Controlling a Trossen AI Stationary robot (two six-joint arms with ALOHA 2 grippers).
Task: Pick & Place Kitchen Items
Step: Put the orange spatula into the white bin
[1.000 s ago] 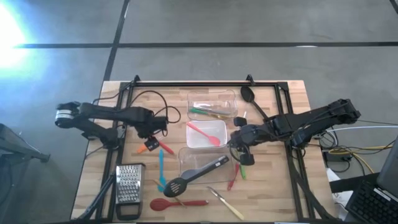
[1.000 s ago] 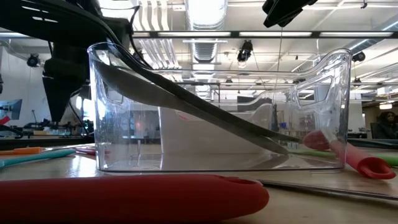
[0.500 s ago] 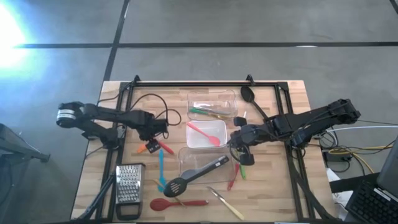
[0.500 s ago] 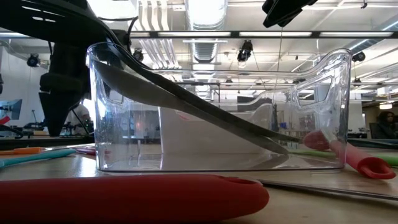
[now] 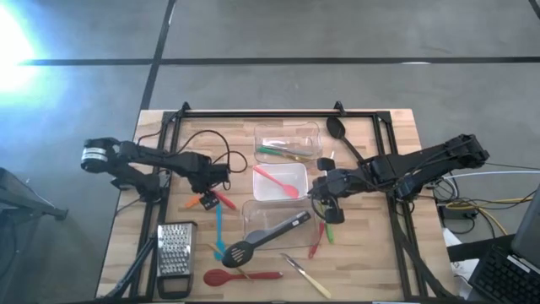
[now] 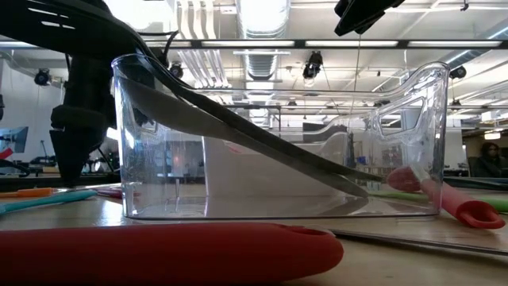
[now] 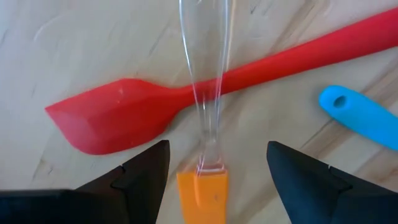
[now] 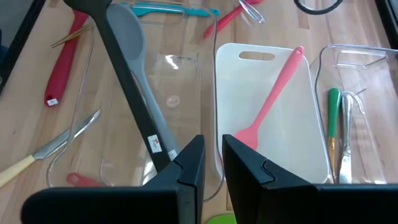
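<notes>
High view: on the table's point(image 5: 396, 127) left side, the left gripper point(image 5: 205, 187) is hanging low over an orange tool point(image 5: 202, 202), jaws spread wide and holding nothing. Its wrist view is showing the orange handle point(image 7: 202, 194) between the jaws, with a clear, glossy blade running forward across a matte red spatula point(image 7: 186, 102). A smooth teal handle point(image 7: 359, 118) is lying just beside. Closing here could pinch the spatula too, or let the slick handle slip sideways.

Centre: three tubs; the near tub point(image 5: 272, 221) is holding a black slotted spoon point(image 5: 266, 238) leaning over its rim, the middle one a pink spatula point(image 5: 274, 180).

Right: the right gripper point(image 5: 331, 191) is waiting beside the tubs, jaws nearly closed, seemingly empty. Red, green and wood-handled utensils are lying loose on the wood nearby.
</notes>
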